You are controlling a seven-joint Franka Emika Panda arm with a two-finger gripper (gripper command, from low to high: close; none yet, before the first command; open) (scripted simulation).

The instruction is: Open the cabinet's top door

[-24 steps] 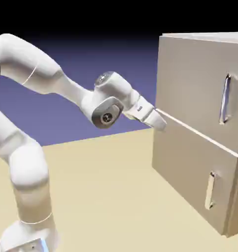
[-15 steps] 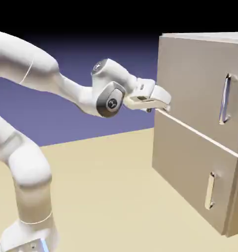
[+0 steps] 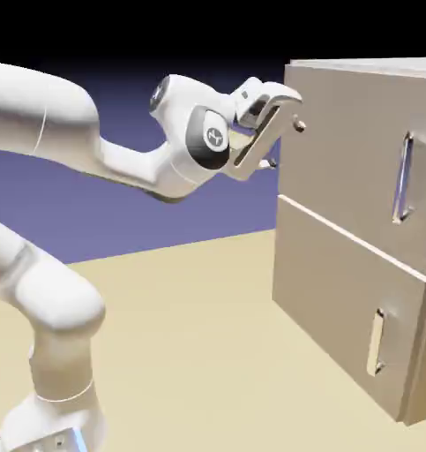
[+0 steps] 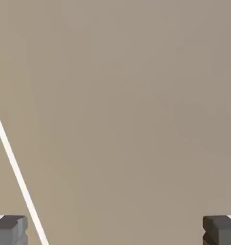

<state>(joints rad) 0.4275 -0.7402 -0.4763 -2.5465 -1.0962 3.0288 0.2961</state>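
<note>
Hand view, nearest first: the pincer [image 4: 115, 230] is open, its two grey fingertips [image 4: 219, 230] wide apart at the bottom left and bottom right corners. Beyond them the plain beige-grey front of the cabinet [image 3: 366, 64] fills the picture, and a thin white seam [image 4: 16, 168] slants down across its left part.

In the exterior view, the white arm [image 3: 128, 163] rises from its base [image 3: 53, 428] at the lower left and reaches to the right, the open pincer tilted beside the left part of the top door [image 3: 340, 150]. The tips are near that door; whether they touch it I cannot tell. The top door is shut, above the seam, and its upright silver handle [image 3: 401, 177] sits toward the exterior view's right, well apart from the pincer. Below the seam is the lower door [image 3: 331, 291], also shut, with a shorter beige handle [image 3: 375, 342]. The sandy bench [image 3: 181, 353] stretches back to a blue-violet backdrop [image 3: 190, 216], black at the top.
</note>
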